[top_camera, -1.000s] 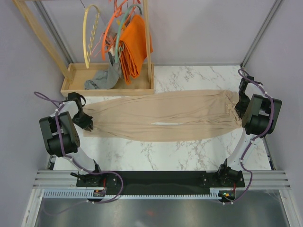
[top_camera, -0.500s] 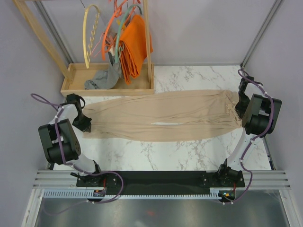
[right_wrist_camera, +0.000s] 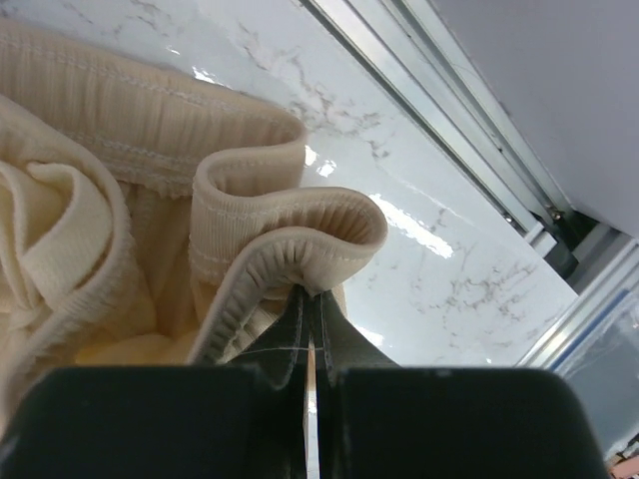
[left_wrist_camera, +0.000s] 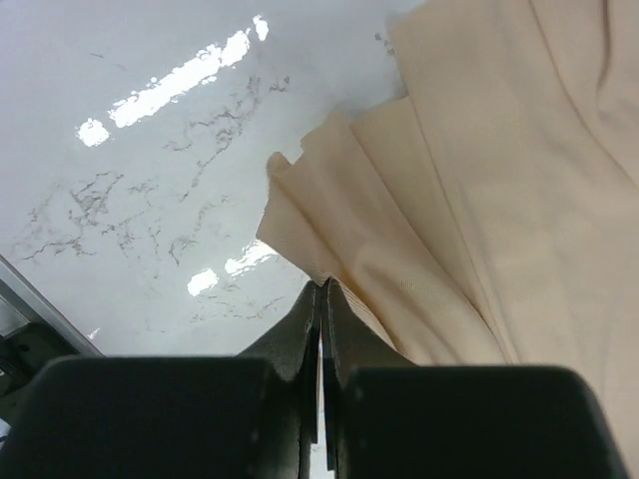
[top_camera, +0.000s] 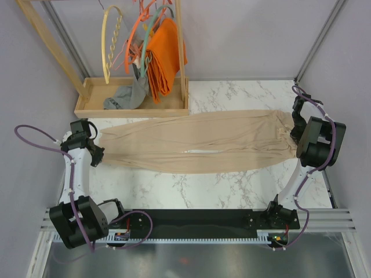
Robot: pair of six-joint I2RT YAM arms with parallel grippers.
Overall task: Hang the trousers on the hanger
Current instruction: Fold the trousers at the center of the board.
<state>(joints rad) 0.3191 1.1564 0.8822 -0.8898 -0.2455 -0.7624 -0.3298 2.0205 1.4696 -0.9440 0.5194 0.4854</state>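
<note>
The trousers (top_camera: pixel 197 142) lie stretched across the bench (top_camera: pixel 174 188), left jaws clamped shut on a leg hem, right jaws shut on the waistband, with the far-left hanger (top_camera: pixel 117 35) not yet used.

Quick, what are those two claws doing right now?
Left gripper: shut, pinching a leg end of the light beige fabric trousers.
Right gripper: shut on the trousers' ribbed waistband.

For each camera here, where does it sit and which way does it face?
Top external: above and behind the robot, looking down on the table, the trousers, the hanger; left arm and right arm show.
Left wrist: on the left gripper, facing down its shut fingers to the leg hem.
Right wrist: on the right gripper, facing its shut fingers pinching the waistband.
Shared: all three show the trousers.
</note>
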